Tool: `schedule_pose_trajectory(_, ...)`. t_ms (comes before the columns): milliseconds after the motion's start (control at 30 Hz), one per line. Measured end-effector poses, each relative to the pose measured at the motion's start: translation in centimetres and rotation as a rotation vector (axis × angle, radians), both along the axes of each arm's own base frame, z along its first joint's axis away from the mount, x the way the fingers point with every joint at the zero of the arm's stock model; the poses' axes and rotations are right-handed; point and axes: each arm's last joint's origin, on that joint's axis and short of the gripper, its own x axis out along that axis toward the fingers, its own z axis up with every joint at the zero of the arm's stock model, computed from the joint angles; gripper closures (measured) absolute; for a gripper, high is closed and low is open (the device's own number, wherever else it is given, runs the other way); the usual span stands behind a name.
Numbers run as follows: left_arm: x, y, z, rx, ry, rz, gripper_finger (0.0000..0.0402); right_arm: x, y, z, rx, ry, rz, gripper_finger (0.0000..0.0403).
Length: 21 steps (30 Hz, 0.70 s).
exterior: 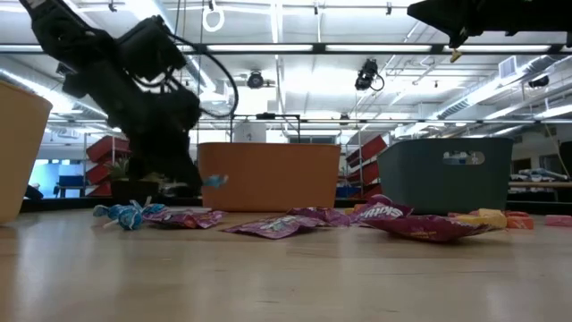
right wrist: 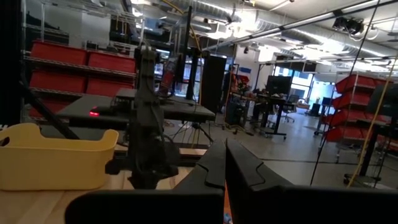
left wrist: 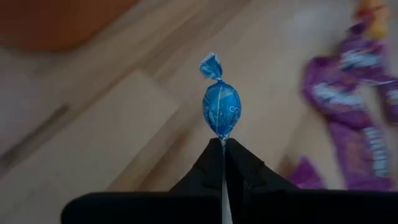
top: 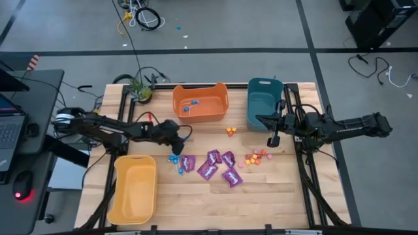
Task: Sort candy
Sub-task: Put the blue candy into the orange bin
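My left gripper (left wrist: 223, 143) is shut on a blue-wrapped lollipop (left wrist: 221, 107), above the table's middle left (top: 176, 137) and close to the orange bin (top: 200, 101). Two or three more blue lollipops (top: 175, 158) lie on the wood below it, and others lie in the orange bin (top: 189, 104). Several purple packets (top: 215, 166) lie flat at the centre. Small orange and pink pieces (top: 256, 156) sit to their right. My right gripper (right wrist: 224, 146) hangs shut and empty high by the teal bin (top: 264, 103). My left gripper pinches the lollipop's thin white stick (left wrist: 222, 139) between its two fingertips, just below the wrapped head. The fingers slant down from the table's left and lie along the stick. The head points straight out past the fingertips, lifted clear of the table (exterior: 214, 180).
A yellow bin (top: 134, 188) stands at the near left, the orange and teal bins along the far edge. Three small orange pieces (top: 230, 131) lie between the orange and teal bins. A potted plant (top: 139, 88) sits at the far left corner.
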Motion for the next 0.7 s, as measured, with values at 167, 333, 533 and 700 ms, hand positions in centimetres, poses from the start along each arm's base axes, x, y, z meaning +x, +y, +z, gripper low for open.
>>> schedule_pose_trajectory(167, -0.1, -0.1, 2.0, 0.031, -0.117, -0.078, 0.0401, 0.0, 0.0, 0.0, 0.002, 0.0, 0.0, 0.0403)
schedule_pose_trajectory(333, -0.5, -0.2, 4.2, 0.102, -0.245, -0.127, 0.0401, 0.0, 0.0, 0.0, 0.001, -0.001, -0.001, 0.0402)
schedule_pose_trajectory(533, -1.0, -0.2, 6.8, 0.233, -0.413, -0.178, 0.0401, 0.0, 0.0, 0.0, 0.001, -0.002, -0.001, 0.0403)
schedule_pose_trajectory(700, -1.3, 0.4, 8.6, 0.353, -0.542, -0.177, 0.0401, 0.0, 0.0, 0.1, 0.002, -0.009, -0.001, 0.0403)
